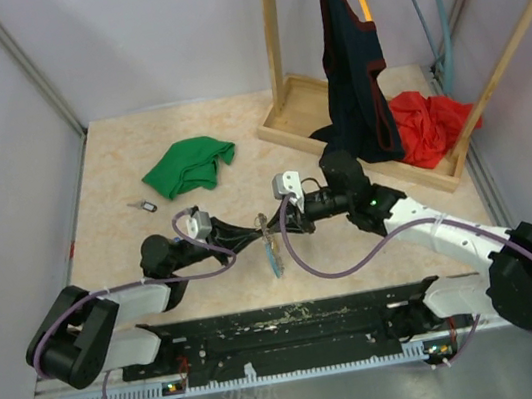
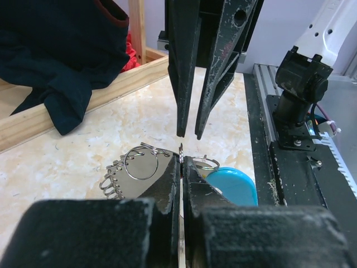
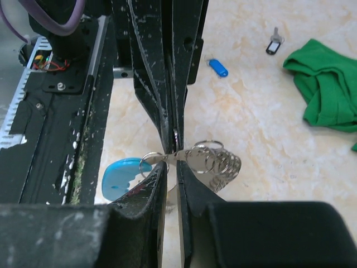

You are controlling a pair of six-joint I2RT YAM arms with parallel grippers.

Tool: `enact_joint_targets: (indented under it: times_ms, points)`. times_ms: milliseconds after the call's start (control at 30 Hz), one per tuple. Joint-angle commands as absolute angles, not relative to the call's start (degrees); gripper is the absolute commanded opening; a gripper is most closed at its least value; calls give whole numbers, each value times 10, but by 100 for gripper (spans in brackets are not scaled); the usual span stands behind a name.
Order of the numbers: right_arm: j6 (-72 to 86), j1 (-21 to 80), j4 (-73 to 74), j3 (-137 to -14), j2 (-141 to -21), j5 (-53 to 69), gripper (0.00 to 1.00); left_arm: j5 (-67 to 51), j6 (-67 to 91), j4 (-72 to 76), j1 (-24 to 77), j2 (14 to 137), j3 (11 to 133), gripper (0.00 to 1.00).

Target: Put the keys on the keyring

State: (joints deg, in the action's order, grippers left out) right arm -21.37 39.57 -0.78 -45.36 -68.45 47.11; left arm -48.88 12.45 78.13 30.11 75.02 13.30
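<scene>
Silvery keyring (image 2: 114, 181): a bunch of wire rings with a light blue tag (image 2: 237, 187), held clear of the counter (image 1: 110, 173) between the two arms, near the front rail.
Left gripper (image 2: 182, 163): jaws closed flat on a thin metal part of the keyring, so this arm carries the whole bunch.
Right gripper (image 2: 188, 134): meets the left one tip to tip. Its jaws are narrowly parted, with the tips just above the pinched part. Whether they touch the wire cannot be told.
Keys: a dark-headed key (image 3: 273, 43) lies on the counter near the green cloth (image 3: 329, 95), and a blue-headed key (image 3: 217, 67) lies nearer the arms. Both are well apart from the keyring and in no jaws. No key can be made out on the rings.
Step in hand (judged): readying the ring. One arm fixes it while the other is placed to work at a coil, and threading has not begun.
Next move calls for (judged): a firm, steady hold by the left arm, and a fine approach by the right tips to one single wire rather than the stack. The right arm must then fetch a key from the counter, with the key's hole lined up to the ring's free end.
</scene>
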Motion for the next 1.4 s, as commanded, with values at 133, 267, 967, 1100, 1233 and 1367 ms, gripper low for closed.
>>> enact_joint_targets:
  times_ms: [133,267,967,1100,1233,1367]
  points:
    - [-200,391,-93,-453,-698,507,12,-515,135,828,299,742,137,0]
    - [-186,388,-78,-453,-694,438,12,-519,134,826,299,742,138,0]
    - [159,320,-152,-447,-723,518,21,-525,121,799,299,728,146,0]
    - [217,320,-198,-450,-761,549,22,-526,120,799,299,727,148,0]
    - [247,320,-228,-446,-780,558,22,-528,120,800,299,727,149,0]
    - [253,320,-238,-442,-784,562,22,-528,121,800,299,726,150,0]
